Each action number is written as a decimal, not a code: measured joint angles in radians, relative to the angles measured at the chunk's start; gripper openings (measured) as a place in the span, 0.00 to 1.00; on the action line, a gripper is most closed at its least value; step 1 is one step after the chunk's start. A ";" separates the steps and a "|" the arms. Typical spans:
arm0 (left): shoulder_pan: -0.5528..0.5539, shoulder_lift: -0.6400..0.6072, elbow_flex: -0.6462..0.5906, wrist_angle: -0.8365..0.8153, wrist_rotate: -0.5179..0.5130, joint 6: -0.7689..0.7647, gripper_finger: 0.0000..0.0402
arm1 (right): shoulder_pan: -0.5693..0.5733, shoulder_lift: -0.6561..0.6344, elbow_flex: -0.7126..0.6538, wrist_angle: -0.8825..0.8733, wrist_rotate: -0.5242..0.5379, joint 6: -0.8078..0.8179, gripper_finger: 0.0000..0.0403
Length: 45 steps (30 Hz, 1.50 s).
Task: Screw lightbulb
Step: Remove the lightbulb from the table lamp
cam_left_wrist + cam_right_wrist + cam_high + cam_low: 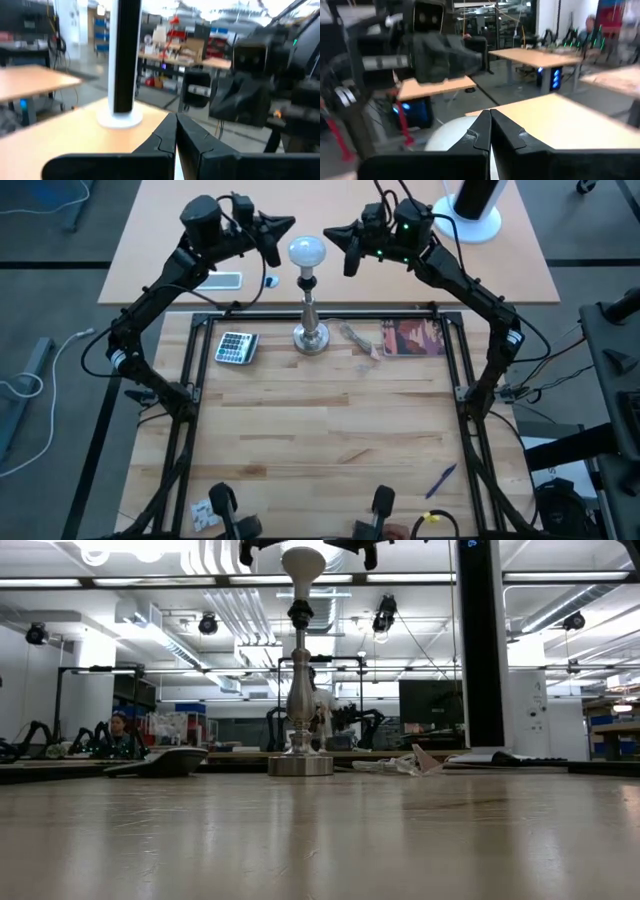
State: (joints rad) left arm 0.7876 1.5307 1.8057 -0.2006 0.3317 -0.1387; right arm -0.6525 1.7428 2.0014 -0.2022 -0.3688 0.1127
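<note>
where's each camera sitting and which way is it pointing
High view: above the table, looking down at a slant; both arms show, left gripper and right gripper either side of the lightbulb atop the stand.
Low view: at table-top height, looking level across the table into the room; only gripper tips show at the top edge.
Left wrist view: on the left arm, facing the right arm; its own shut fingers show.
Right wrist view: facing the left arm, shut fingers over the lightbulb.
Shared: high and low views both show lightbulb and stand.
</note>
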 joint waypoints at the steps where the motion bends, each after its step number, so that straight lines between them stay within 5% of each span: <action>1: 0.000 0.000 0.000 -0.026 0.000 0.000 0.00 | 0.000 0.000 0.000 -0.004 -0.002 0.030 0.00; 20: -0.016 -0.003 0.000 -0.250 -0.006 0.018 0.00 | 0.017 0.062 -0.005 -0.056 -0.063 0.017 0.00; 45: -0.105 -0.004 -0.011 -0.149 -0.014 -0.106 0.00 | 0.017 0.078 0.027 -0.074 0.030 0.008 0.00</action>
State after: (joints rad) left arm 0.6830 1.5265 1.7943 -0.3494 0.3176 -0.2451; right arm -0.6353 1.8208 2.0279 -0.2759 -0.3389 0.1204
